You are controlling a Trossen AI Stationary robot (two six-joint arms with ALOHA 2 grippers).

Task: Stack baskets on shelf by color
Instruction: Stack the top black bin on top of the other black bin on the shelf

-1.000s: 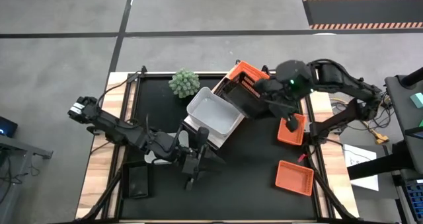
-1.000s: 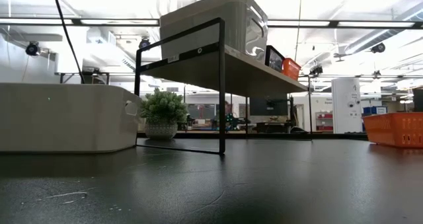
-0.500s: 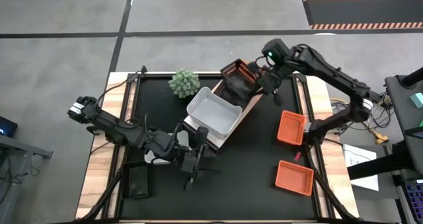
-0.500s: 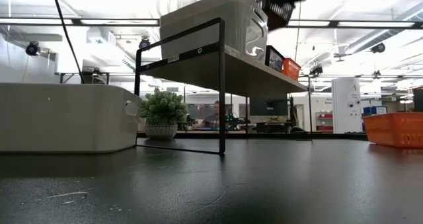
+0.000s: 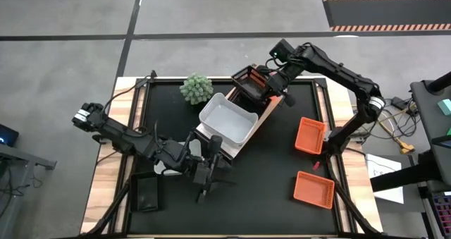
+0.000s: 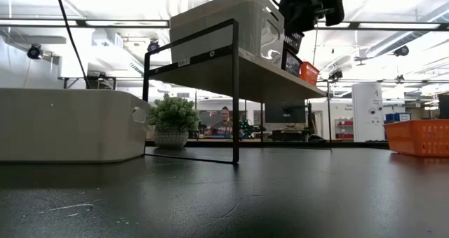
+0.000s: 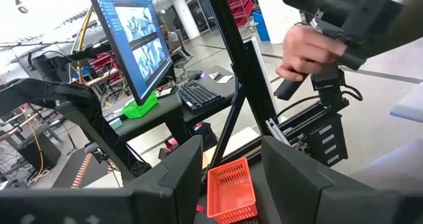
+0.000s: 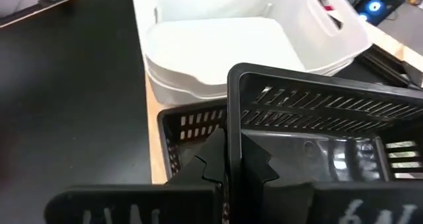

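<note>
The right gripper [image 8: 232, 168] is fully closed on the near rim wall of a black basket [image 5: 250, 84], holding it tilted above the far end of the shelf [image 5: 262, 118], directly over a second black basket [image 8: 192, 135] that already sits on the board. The pinch on 1 thin edge lets the basket hang at an angle. The basket appears to be light, stiff moulded plastic with slatted walls; it should keep its shape under a rim grip, but the smooth wall can slip or swing, so a grip at mid-length of a long wall is judged the steadiest. The white baskets [image 5: 227, 120] are nested on the middle of the shelf, just beside the black pair; the exact number in this stack cannot be determined, though at least 2 rims show in the right wrist view. 2 orange baskets [image 5: 311, 135] lie on the table at the right edge, well apart from the shelf, and 1 further black basket [image 5: 146, 192] lies at the near left corner. 1 small green plant [image 5: 196, 88] stands beside the shelf. The left gripper [image 5: 208, 174] waits low over the table near the shelf's near end with its fingers spread and nothing between them.
</note>
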